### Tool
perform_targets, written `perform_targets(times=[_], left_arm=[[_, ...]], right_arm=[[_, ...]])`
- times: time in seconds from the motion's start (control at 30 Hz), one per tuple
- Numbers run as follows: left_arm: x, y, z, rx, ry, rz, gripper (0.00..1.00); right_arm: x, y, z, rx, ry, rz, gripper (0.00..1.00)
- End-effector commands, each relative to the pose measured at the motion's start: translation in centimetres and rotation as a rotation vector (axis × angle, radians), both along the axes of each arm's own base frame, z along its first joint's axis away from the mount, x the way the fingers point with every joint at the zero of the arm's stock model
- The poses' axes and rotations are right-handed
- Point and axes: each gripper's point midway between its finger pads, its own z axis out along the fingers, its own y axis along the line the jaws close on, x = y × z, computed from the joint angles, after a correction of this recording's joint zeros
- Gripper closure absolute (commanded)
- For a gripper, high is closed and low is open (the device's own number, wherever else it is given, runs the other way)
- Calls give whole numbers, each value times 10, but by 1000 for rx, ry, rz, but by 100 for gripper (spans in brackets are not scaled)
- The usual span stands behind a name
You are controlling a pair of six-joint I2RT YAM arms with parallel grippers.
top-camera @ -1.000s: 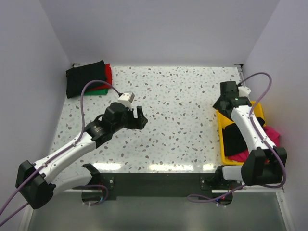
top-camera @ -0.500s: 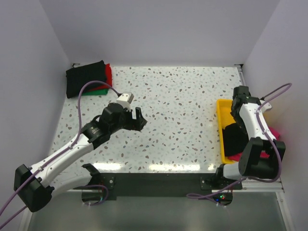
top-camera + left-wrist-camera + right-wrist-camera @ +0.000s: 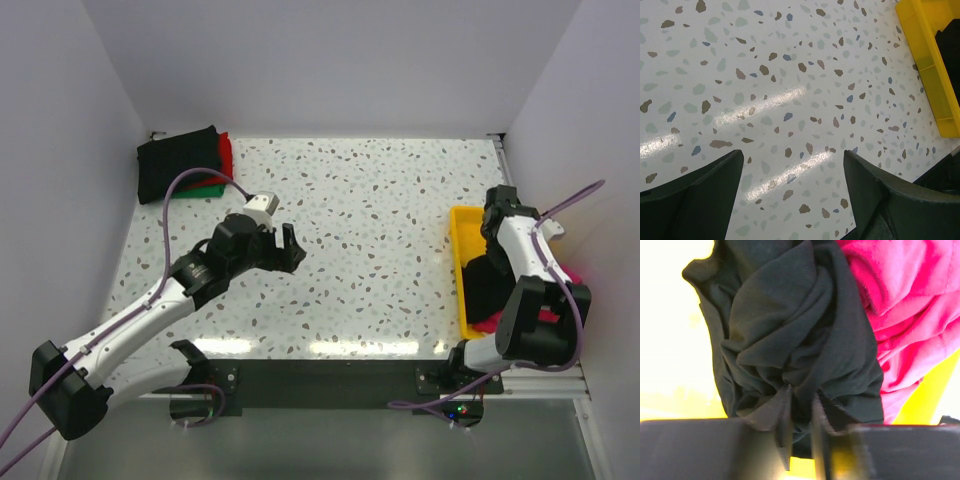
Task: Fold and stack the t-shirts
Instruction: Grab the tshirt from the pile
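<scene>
Lifting on so small a pinch is your first risk. The right gripper (image 3: 801, 427) has only a thin fold of the black shirt (image 3: 785, 325), which lies crumpled in the tray (image 3: 922, 405). I judge the cloth could slip free once its weight comes on.

The pink shirt (image 3: 910, 305) lies touching the black one along one side. If the two are tangled, you may drag it up as well and spill it over the tray wall. You cannot tell from the bundle whether hem, sleeve or body is pinched, so the shirt may come out twisted and be hard to spread flat.

Farther out, the left gripper (image 3: 794, 162) hangs over the bare desk (image 3: 790, 75), and a shirt swung across could snag on it.

Farthest off, the stack (image 3: 178, 165) sits in the far left corner, black on top with red and green edges showing beneath. A careless placement there could knock it askew.

As for grip, the right jaws stand close together, clamped on that fold of black cloth, and I see them touching nothing else. The left jaws stand wide apart, holding nothing, and appear clear of the desk below.
</scene>
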Motion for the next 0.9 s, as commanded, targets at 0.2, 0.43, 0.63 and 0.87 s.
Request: perform_targets(times=[0.2,0.43,0.63,0.87], left_arm=[[3,-9,15,-39,-32,-25,15],[4,-9,22,-50,-44,-19,15],[6,-11,26,-51,-51,-24,15],[6,-11,29,-52,-57,-26,15]], right_arm=[[20,-1,35,-9,-96,55,100],[36,11,74,48,-176,147,100],[66,38,121,112,-407,369,100],[100,92,211,191,-763,711,100]])
